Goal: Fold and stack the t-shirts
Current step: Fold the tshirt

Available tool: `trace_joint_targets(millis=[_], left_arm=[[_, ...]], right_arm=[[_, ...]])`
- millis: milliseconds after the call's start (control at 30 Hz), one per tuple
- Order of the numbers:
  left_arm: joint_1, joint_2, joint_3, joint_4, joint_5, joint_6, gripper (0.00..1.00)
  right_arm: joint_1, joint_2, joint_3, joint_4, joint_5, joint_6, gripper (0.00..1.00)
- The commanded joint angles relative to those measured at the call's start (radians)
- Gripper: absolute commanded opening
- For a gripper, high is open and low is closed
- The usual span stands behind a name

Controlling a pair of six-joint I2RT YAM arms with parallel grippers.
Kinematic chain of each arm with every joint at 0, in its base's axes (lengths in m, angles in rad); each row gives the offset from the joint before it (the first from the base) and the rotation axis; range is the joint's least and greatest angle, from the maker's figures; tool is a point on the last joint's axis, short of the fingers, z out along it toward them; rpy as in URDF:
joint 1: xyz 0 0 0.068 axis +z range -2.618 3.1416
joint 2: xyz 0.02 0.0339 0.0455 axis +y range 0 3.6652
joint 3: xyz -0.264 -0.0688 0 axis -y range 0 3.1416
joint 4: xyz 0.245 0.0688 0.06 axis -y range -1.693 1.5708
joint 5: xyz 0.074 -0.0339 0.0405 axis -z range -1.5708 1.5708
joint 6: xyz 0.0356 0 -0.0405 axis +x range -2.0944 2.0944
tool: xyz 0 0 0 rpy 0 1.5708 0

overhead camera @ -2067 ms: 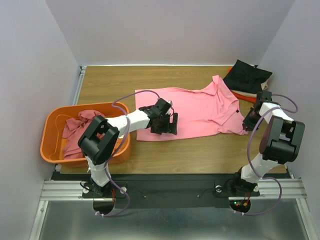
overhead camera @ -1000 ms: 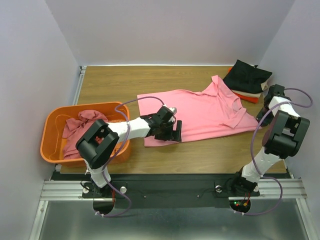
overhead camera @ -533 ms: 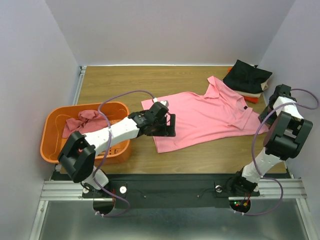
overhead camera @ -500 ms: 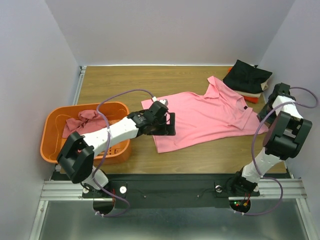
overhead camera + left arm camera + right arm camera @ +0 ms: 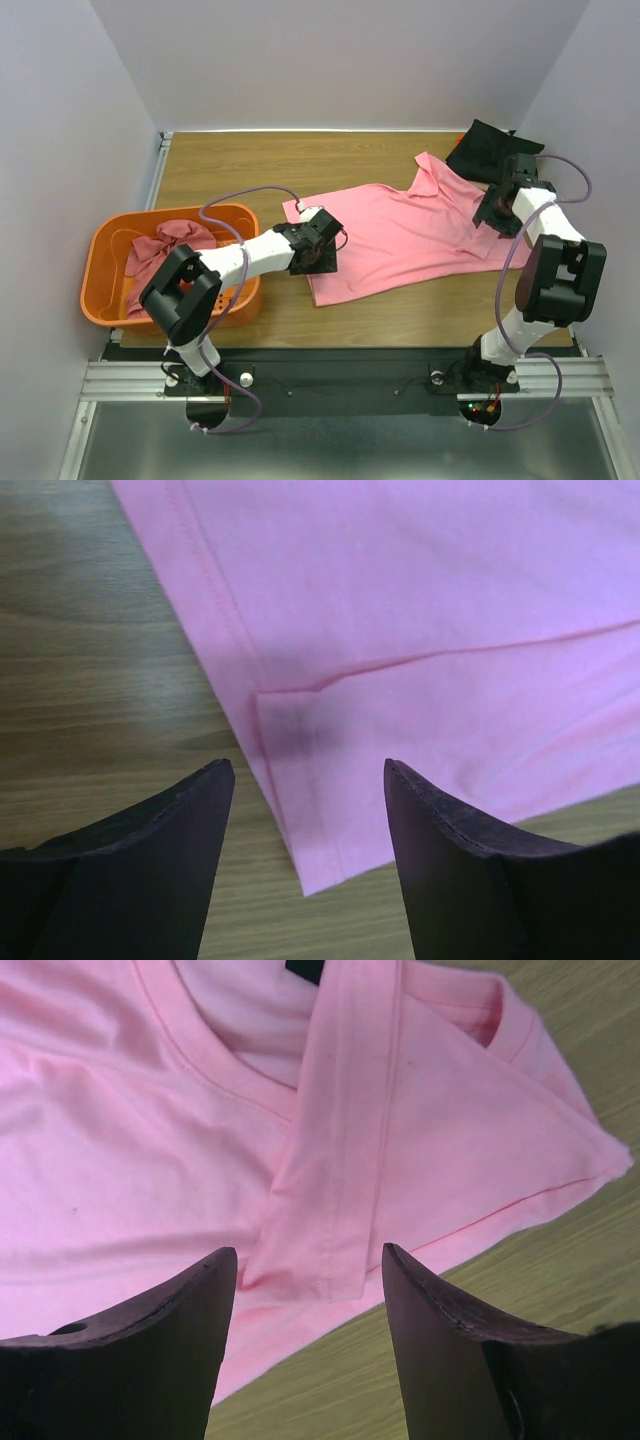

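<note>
A light pink collared t-shirt (image 5: 410, 235) lies spread flat across the middle of the table, collar toward the far right. My left gripper (image 5: 318, 252) hovers open over its near-left hem; in the left wrist view the hem corner (image 5: 300, 875) sits between the fingers (image 5: 305, 765), untouched. My right gripper (image 5: 490, 212) is open above the collar end; the right wrist view shows a folded strip of pink cloth (image 5: 335, 1160) between its open fingers (image 5: 307, 1250). A folded black t-shirt (image 5: 490, 150) tops the stack at the far right. A darker rose t-shirt (image 5: 165, 240) is bunched in the basket.
The orange slotted basket (image 5: 100, 250) stands at the left edge, close to my left arm's base. Purple walls close in the table on the left, back and right. Bare wood (image 5: 240, 165) shows behind the shirt and along the near edge.
My right gripper has swung left from the table's right edge to above the shirt's collar end and opened. The left gripper has slid toward the near hem corner, jaws narrower.
</note>
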Motion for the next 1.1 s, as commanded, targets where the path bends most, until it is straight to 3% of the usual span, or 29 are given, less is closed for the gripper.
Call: trace_joint_targets(millis=[0, 133, 333, 533, 600, 800, 933, 1067], left_arm=[[0.002, 0.009, 0.063, -0.036, -0.133, -0.01, 0.7], [0.008, 0.058, 0.073, -0.033, -0.144, 0.006, 0.66], [0.006, 0.099, 0.086, -0.018, -0.118, 0.021, 0.5], [0.008, 0.121, 0.086, -0.018, -0.121, 0.022, 0.48], [0.008, 0.129, 0.089, -0.021, -0.125, 0.022, 0.38], [0.008, 0.129, 0.089, -0.038, -0.133, 0.015, 0.25], [0.008, 0.109, 0.07, -0.039, -0.132, -0.002, 0.24], [0.008, 0.095, 0.063, -0.054, -0.138, -0.014, 0.09]], right_arm=[[-0.004, -0.06, -0.029, 0.044, -0.069, 0.013, 0.66], [0.002, -0.071, -0.055, 0.053, -0.092, 0.012, 0.66], [0.005, -0.079, -0.063, 0.061, -0.103, 0.012, 0.66], [0.005, -0.079, -0.064, 0.062, -0.112, 0.01, 0.66], [0.005, -0.082, -0.069, 0.062, -0.114, 0.01, 0.66], [0.007, -0.089, -0.081, 0.064, -0.105, 0.009, 0.66], [0.007, -0.085, -0.086, 0.064, -0.097, 0.009, 0.66], [0.007, -0.077, -0.089, 0.064, -0.093, 0.01, 0.66]])
